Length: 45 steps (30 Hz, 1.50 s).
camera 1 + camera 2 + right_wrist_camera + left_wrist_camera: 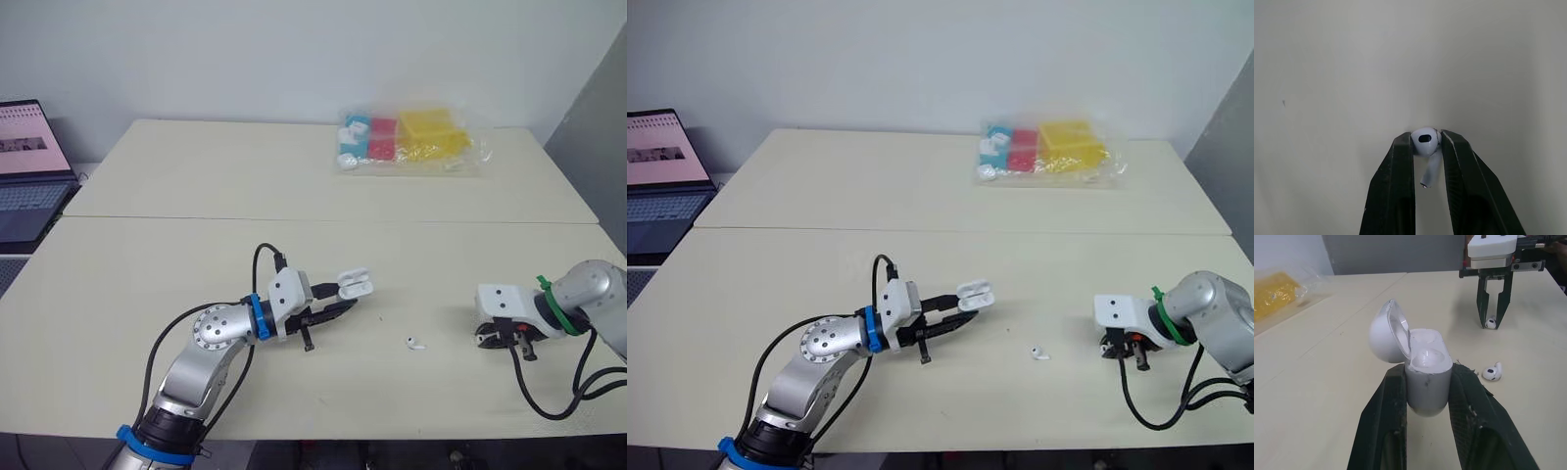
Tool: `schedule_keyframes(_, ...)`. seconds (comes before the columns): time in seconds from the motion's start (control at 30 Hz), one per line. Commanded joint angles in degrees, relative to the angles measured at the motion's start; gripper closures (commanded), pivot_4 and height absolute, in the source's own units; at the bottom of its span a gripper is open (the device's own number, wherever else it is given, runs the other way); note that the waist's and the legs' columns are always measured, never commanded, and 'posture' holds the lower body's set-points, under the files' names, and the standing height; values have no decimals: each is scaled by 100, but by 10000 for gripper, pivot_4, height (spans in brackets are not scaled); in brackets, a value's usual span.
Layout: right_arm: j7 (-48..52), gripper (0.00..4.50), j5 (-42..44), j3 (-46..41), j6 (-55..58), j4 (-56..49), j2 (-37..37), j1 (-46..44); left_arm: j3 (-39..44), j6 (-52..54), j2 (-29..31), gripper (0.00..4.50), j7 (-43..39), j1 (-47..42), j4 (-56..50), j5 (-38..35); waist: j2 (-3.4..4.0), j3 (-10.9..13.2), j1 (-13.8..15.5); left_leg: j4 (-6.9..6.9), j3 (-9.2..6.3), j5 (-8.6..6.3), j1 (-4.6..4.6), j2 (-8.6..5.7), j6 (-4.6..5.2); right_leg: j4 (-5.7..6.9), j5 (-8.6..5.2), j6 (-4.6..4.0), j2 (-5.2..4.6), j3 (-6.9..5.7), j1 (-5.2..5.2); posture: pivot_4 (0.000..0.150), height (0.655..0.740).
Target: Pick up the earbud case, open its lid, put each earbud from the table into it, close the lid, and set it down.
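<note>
Left gripper (340,301), lower centre, clamps the open-lidded earbud case (1425,382); right gripper (485,342) — lower right — pinches one earbud (1424,139); a second earbud (415,344) lies between them on the table (196,255).

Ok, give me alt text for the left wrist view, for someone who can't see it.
The left gripper clamps the white earbud case between its black fingers, lid flipped open. Beyond it one loose earbud lies on the table, and the right gripper points down with a second earbud pinched between its fingers.
</note>
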Motion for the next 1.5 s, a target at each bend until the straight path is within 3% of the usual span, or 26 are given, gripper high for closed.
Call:
schedule_keyframes(0.03, 83, 40872, -129, -84, -118, 182, -69, -79, 30, -61, 28, 37077, 16, -50, -177, -28, 0, 0, -2, 0, 0, 0, 1, 0, 0, 0, 0, 0, 0, 1, 0, 1500, 7378)
schedule_keyframes(0.1, 56, 40872, -132, -97, -181, 250, -6, -113, 28, -60, 32, 37077, 32, -41, -187, -22, 0, 0, -1, 0, 2, 0, 3, 1, 0, -1, 0, 0, 1, 1, 2, 1500, 7378)
schedule_keyframes(0.4, -212, 11259, -53, -350, -255, 260, 229, -65, 6, 1, 50, 37077, 112, 94, -308, -16, -3, 1, -22, -1, 7, 0, 41, 2, 0, -2, 0, 0, -1, 6, 32, 1500, 7378)
schedule_keyframes(0.67, -178, 10985, 535, -965, 912, -928, -87, 215, -13, 68, 93, 37077, 214, 268, -425, -4, 6, 6, -3, -15, -3, -1, 36, 4, -1, -3, -11, -12, -1, 3, 31, 1500, 7378)
schedule_keyframes(0.87, -351, 10985, -69, -480, 1750, -1796, -529, 305, -54, 106, 89, 37078, 273, 348, -483, 30, 9, 8, -4, -18, -3, -2, 32, 6, -2, -6, -17, -10, -35, -1, 28, 1500, 7378)
schedule_keyframes(1.5, -367, 10985, -849, 387, 1605, -1341, -221, -144, -190, 67, -22, 37077, 438, 400, -483, 157, 8, 9, -7, -18, -3, -2, 31, 1, -2, -7, -19, -9, -33, -7, 27, 1500, 7378)
